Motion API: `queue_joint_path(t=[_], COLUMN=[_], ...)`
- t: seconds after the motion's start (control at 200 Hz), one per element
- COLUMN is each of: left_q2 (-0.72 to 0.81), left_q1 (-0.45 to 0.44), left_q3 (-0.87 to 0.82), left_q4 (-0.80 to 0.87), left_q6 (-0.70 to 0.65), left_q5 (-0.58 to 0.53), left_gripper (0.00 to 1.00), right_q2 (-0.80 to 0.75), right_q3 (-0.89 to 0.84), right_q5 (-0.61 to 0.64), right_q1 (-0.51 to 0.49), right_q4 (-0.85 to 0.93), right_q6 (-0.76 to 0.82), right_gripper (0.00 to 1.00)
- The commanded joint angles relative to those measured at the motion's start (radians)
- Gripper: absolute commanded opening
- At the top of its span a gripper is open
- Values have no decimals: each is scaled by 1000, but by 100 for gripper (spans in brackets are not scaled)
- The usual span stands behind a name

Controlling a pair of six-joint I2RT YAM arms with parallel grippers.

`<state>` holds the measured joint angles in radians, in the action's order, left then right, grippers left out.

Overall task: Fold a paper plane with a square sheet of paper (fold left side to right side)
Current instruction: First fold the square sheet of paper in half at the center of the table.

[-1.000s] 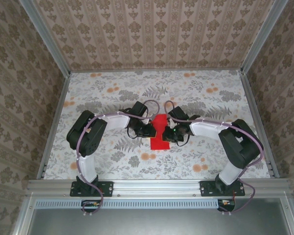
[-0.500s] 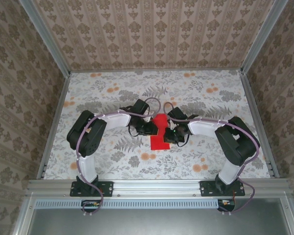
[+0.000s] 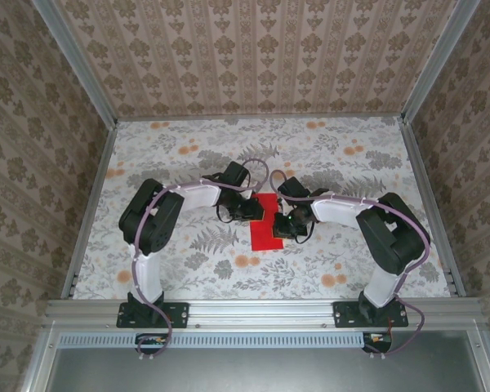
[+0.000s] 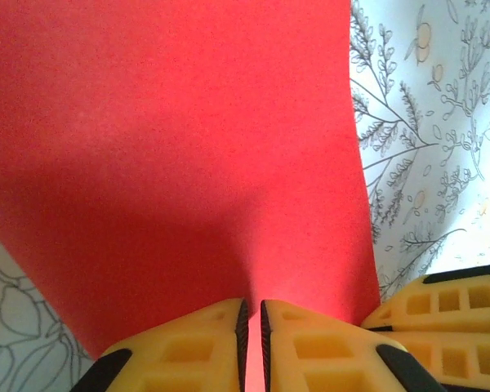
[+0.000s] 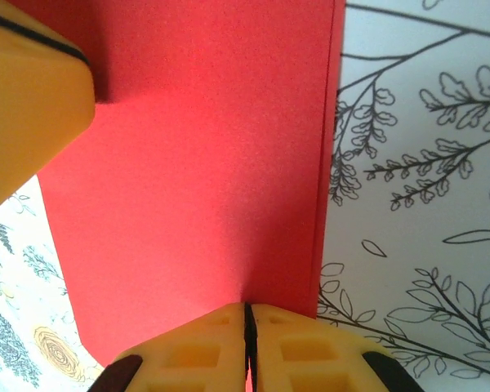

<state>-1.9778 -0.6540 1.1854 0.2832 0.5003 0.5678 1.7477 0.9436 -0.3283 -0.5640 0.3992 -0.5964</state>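
Worktop (image 3: 351, 163): floral-patterned surface, walled on three sides. It carries the sheet directly.

Square sheet of paper (image 3: 266, 237): bright red. It lies at the middle of the top view, just below centre, between the two claws. From above it reads as a tall narrow rectangle. The right wrist view shows a second edge running just inside its right border, so it is probably two layers, doubled left over right.

Left claw (image 3: 251, 212): sits at the sheet's upper left. Its yellow fingers (image 4: 188, 343) are drawn nearly together, with a sliver of red between them, over the paper.

Right claw (image 3: 288, 224): sits at the sheet's right edge. Its jaws are pressed together on the paper's near border.

Step in hand: judged to be matching the edges and setting the crease.

Handling note: the two right-hand edges should be brought flush before pressing. The paper is thin, so a sideways pull would skew or buckle it. One claw should pin the sheet while the other flattens it along the fold.

Containers: the sheet rests in nothing, bare on the worktop.
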Motion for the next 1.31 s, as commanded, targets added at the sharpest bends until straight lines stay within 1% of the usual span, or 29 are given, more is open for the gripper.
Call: queue_joint_path(t=[0.0, 0.235, 0.715, 1.3], left_q2=[-14, -23, -63, -175], left_q1=[13, 36, 95, 155], left_q3=[22, 5, 63, 232], left_q4=[-20, -39, -23, 43], left_q6=[5, 19, 5, -44], left_q5=[-10, -38, -54, -64], left_gripper=[15, 12, 12, 12], right_q2=[60, 65, 76, 68], right_q3=[-14, -10, -19, -33], right_q5=[96, 118, 115, 109], right_q1=[-5, -4, -4, -4], right_q4=[106, 133, 133, 133], right_q6=[33, 57, 70, 69], right_gripper=[11, 10, 10, 10])
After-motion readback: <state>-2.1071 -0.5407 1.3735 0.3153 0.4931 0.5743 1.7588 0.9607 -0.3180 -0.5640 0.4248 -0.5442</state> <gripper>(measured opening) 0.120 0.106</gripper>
